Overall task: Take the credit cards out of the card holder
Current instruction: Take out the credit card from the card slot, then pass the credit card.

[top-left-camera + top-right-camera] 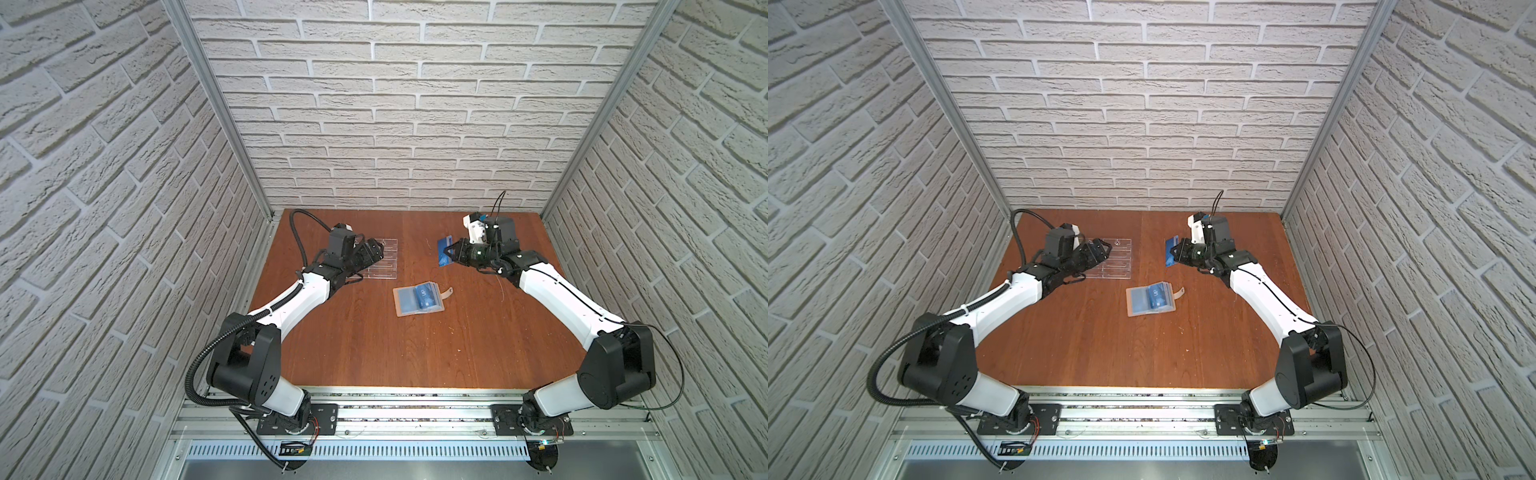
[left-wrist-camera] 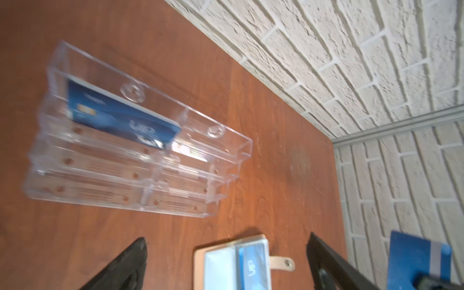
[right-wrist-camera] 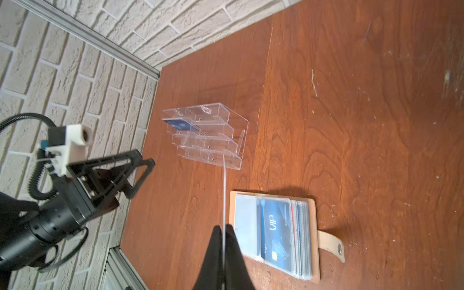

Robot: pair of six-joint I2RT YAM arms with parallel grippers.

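A blue credit card (image 1: 444, 258) is being pinched near one edge between the pressed-together jaws of the right gripper (image 1: 451, 251), raised above the table (image 1: 374, 353) on the far side of the card holder (image 1: 417, 300). The left gripper (image 3: 140, 174) is being held fully spread and empty beside the clear rack (image 1: 388, 259), also beyond the holder. The holder is lying open, another card (image 3: 275, 226) being kept in its sleeve. One card (image 2: 120, 118) is being stored in the rack. With so narrow a pinch, the held card could be pivoted or dropped in transit, or be jammed against a slot wall if presented tilted.
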